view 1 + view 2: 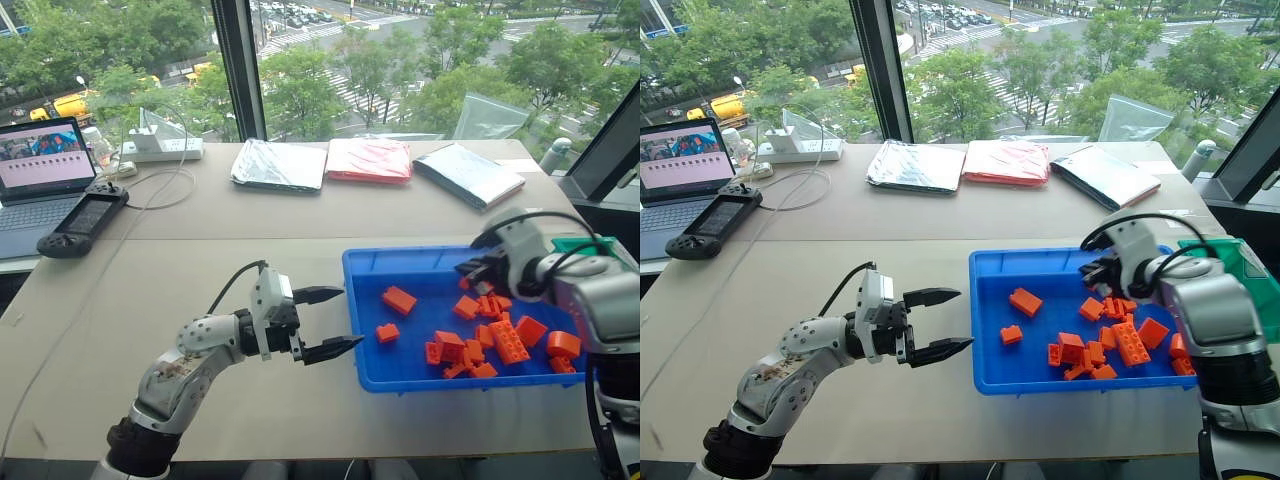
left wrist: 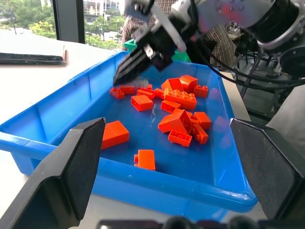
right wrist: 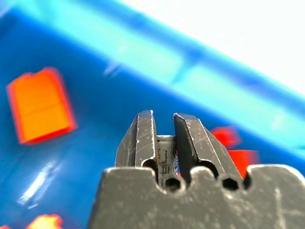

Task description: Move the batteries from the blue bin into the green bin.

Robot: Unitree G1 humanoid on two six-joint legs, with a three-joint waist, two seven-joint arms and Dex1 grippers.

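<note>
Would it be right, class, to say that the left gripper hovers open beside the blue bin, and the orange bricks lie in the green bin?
Not quite. The left gripper does hover open beside the blue bin, but the orange bricks lie in that blue bin, not in the green bin behind the right arm. The left eye view shows this.

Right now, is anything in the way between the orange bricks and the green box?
Only the bright-blue plastic tray's own side wall separates the small orange plastic bricks from the green plastic bin beside it. The robot's right arm hides part of that gap.
</note>
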